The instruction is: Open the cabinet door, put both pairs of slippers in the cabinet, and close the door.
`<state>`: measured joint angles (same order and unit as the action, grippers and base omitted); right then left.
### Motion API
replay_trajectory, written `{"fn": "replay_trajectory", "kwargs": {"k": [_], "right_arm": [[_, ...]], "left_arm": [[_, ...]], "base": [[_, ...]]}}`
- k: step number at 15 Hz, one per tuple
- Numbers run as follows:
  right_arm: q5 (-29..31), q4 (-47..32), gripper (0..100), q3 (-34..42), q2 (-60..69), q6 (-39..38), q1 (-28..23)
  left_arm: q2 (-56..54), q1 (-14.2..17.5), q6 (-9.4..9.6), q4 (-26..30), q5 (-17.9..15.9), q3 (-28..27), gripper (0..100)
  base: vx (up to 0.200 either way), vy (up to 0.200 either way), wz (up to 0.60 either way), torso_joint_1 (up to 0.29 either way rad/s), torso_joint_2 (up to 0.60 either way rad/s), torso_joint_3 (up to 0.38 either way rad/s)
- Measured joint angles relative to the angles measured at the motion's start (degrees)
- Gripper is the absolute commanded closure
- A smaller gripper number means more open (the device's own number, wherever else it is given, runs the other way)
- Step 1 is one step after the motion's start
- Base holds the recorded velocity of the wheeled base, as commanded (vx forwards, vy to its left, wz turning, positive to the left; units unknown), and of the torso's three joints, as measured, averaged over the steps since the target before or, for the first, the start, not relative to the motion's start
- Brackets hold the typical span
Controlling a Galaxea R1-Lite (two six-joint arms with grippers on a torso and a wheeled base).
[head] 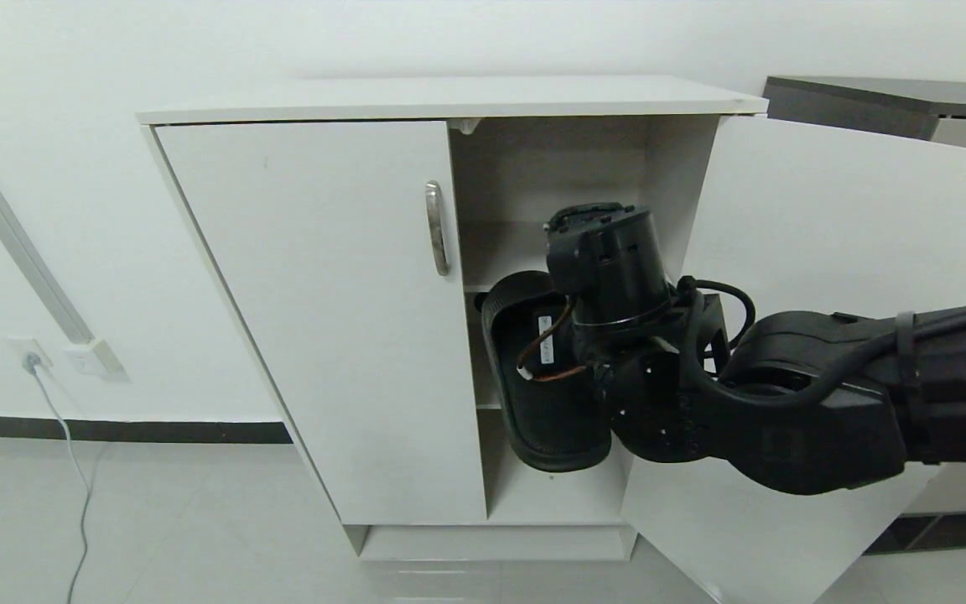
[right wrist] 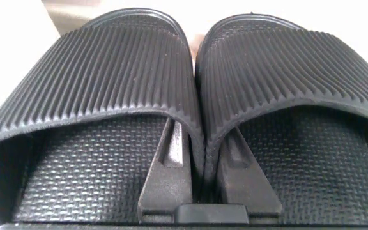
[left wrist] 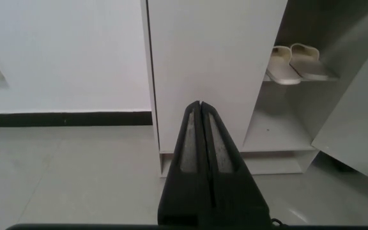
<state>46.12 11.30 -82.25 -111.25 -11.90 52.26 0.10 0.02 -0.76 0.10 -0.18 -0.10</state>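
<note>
**A:** Start closest in. What is the right gripper (right wrist: 200, 176) doing?

**B:** Its two fingers (right wrist: 171, 166) are pinched on the black slippers (right wrist: 190, 96). One finger sits under each strap, squeezing the inner walls of the pair together side by side.

**A:** And where is that pair?

**B:** In the head view the black slippers (head: 533, 403) are tipped up on edge at the mouth of the cabinet (head: 449, 96), in its right half, above the bottom board. They may already be inside the opening or just at it; the arm hides that.

**A:** Is there any writing?

**B:** There is a small white label (head: 545, 340) on the wrist, but its print is too small to read.

**A:** The left gripper (left wrist: 200, 105)?

**B:** Its fingers are pressed flat together with nothing between them. It hangs above the floor (left wrist: 75, 172), pointing at the base of the left door (head: 315, 319).

**A:** What lies farther in?

**B:** The left door is closed, with a metal handle (head: 437, 228) at its inner edge. The right door (head: 827, 252) is swung wide. The pale slippers (left wrist: 296, 62) lie side by side on a shelf (left wrist: 312, 80) inside.

**A:** And behind?

**B:** A wall socket (head: 30, 356) sits to the left, and a grey cable (head: 72, 470) trails from it down to the floor.
</note>
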Motion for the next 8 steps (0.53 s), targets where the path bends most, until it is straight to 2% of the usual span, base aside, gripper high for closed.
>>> {"fn": "replay_trajectory", "kwargs": {"k": [4,8], "right_arm": [[0.0,3.4,100,-0.2,-1.4,0.8,-1.5],[-0.1,3.8,100,-0.2,-2.2,0.9,-3.0]], "left_arm": [[0.0,0.0,-0.06,0.0,0.0,0.0,100],[0.0,0.0,-0.02,0.0,0.0,0.0,100]], "base": [[0.0,0.0,0.0,0.0,0.0,0.0],[0.2,0.0,0.0,0.0,0.0,0.002]]}}
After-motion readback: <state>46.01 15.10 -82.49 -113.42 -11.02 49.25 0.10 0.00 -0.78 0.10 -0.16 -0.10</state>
